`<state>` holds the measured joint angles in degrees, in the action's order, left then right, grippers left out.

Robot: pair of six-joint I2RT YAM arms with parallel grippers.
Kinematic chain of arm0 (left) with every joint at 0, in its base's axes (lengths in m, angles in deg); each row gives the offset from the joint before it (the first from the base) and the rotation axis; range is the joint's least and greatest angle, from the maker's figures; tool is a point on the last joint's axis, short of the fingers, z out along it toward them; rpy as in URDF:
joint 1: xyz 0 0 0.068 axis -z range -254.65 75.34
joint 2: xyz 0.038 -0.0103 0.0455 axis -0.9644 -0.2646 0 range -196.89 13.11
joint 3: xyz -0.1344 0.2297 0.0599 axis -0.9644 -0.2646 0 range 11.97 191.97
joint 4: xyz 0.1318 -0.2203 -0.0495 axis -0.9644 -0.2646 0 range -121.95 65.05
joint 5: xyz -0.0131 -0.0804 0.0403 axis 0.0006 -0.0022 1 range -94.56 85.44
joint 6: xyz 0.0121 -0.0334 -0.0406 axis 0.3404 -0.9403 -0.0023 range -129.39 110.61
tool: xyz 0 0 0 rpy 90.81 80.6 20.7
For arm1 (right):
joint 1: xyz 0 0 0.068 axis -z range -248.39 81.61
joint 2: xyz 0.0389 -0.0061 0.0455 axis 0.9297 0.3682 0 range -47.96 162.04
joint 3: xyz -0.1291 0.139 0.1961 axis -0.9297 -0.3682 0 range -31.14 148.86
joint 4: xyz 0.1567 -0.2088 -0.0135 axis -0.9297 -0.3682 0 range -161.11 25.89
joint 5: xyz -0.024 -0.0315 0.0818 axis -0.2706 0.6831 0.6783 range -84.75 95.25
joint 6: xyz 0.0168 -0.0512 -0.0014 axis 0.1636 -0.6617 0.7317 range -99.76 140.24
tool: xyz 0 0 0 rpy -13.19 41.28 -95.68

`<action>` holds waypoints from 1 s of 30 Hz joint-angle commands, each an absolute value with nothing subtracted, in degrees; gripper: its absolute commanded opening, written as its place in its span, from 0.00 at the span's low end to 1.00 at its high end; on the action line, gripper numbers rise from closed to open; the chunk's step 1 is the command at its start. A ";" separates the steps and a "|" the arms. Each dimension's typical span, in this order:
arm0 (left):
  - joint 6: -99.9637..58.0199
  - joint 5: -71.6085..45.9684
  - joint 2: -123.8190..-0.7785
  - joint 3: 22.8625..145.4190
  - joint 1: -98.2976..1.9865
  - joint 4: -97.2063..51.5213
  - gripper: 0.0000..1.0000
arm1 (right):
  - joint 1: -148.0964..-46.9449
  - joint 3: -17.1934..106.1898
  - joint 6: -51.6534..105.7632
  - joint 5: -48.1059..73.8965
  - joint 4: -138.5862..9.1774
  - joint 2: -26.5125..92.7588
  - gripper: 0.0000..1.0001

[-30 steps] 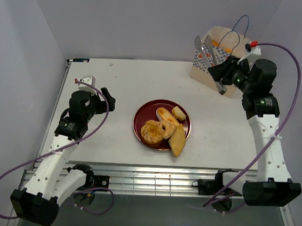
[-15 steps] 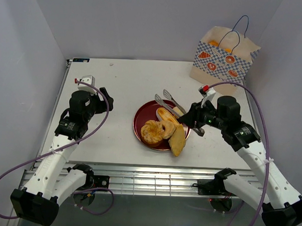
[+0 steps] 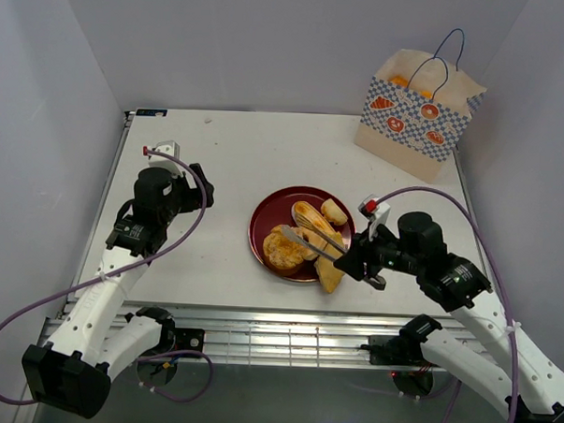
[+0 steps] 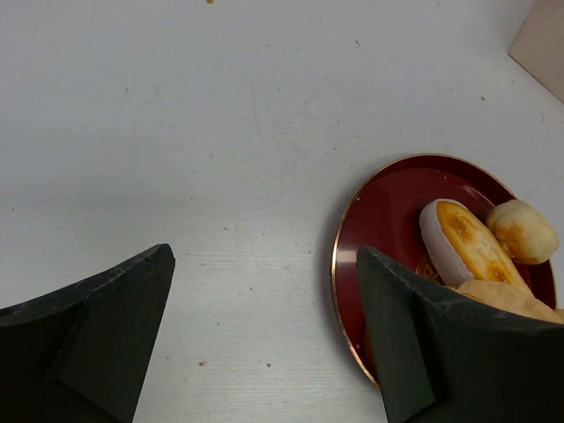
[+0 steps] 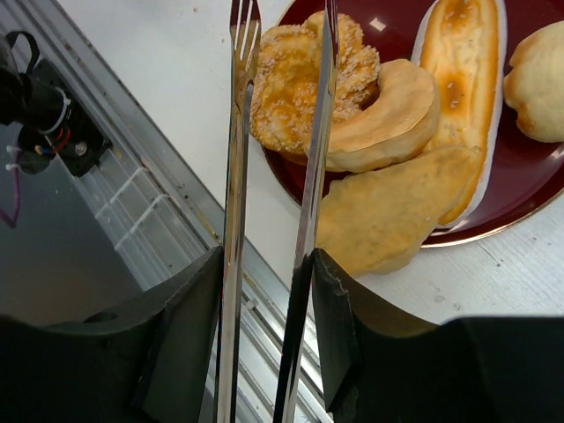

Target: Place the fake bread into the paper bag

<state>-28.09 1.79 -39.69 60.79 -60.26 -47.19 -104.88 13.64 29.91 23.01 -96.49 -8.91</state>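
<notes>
Several golden-brown fake breads (image 3: pixel 311 241) lie on a dark red plate (image 3: pixel 271 211). The right wrist view shows a sesame bun (image 5: pixel 282 79), a curved roll (image 5: pixel 388 123), a flat wedge (image 5: pixel 397 211), an oval roll (image 5: pixel 463 70) and a round bun (image 5: pixel 538 79). My right gripper (image 3: pixel 359 266) is shut on metal tongs (image 5: pixel 238 132). The tong tips stand slightly apart over the sesame bun and hold nothing. The paper bag (image 3: pixel 417 114) stands at the back right with something orange inside. My left gripper (image 4: pixel 264 335) is open and empty, left of the plate (image 4: pixel 379 220).
The table's front edge and metal rail (image 5: pixel 132 211) run just under the tongs. Grey walls close in the table on the left, back and right. The bag's blue cord handles (image 3: pixel 448 50) stick up.
My right arm has swung from the bag down to the plate's near side, bringing the tongs over the breads. The left arm has barely shifted.
</notes>
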 commanded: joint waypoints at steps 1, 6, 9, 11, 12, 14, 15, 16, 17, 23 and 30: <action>-27.76 1.40 -39.19 62.25 -60.07 -46.57 0.97 | -108.11 14.39 27.01 24.59 -96.89 -8.14 0.49; -28.11 3.00 -39.45 62.60 -60.15 -47.27 0.98 | -113.03 13.95 27.18 22.04 -96.45 -7.70 0.49; -28.38 3.61 -39.45 62.60 -60.07 -47.27 0.98 | -117.94 13.69 27.53 18.99 -96.98 -7.18 0.50; -28.38 3.53 -39.45 62.60 -60.15 -47.27 0.98 | -119.89 13.69 28.23 16.87 -97.68 -6.04 0.50; -28.38 3.53 -39.45 62.60 -60.07 -47.27 0.98 | -121.03 13.69 28.59 14.85 -98.03 -5.60 0.50; -28.38 3.53 -39.54 62.51 -60.07 -47.27 0.98 | -124.37 13.60 29.64 12.91 -98.03 -4.63 0.50; -28.38 3.61 -39.54 62.51 -60.15 -47.36 0.98 | -125.51 13.60 30.08 10.29 -98.03 -4.19 0.50; -28.38 3.53 -39.45 62.51 -60.07 -47.27 0.98 | -127.44 13.77 30.52 8.96 -98.30 -3.93 0.50; -28.38 3.44 -39.36 62.60 -60.15 -47.27 0.98 | -128.33 14.21 30.96 7.47 -98.47 -3.05 0.50; -28.46 2.91 -39.36 62.51 -60.07 -47.27 0.98 | -132.64 14.66 32.90 -0.11 -98.21 -1.11 0.49; -28.46 2.12 -39.63 62.60 -60.07 -47.36 0.98 | -134.31 15.44 33.07 -3.80 -97.07 0.73 0.50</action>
<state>-28.24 2.88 -39.73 60.79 -60.24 -47.25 -133.71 13.64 32.27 0.33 -99.18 0.36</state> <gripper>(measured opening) 0.979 0.505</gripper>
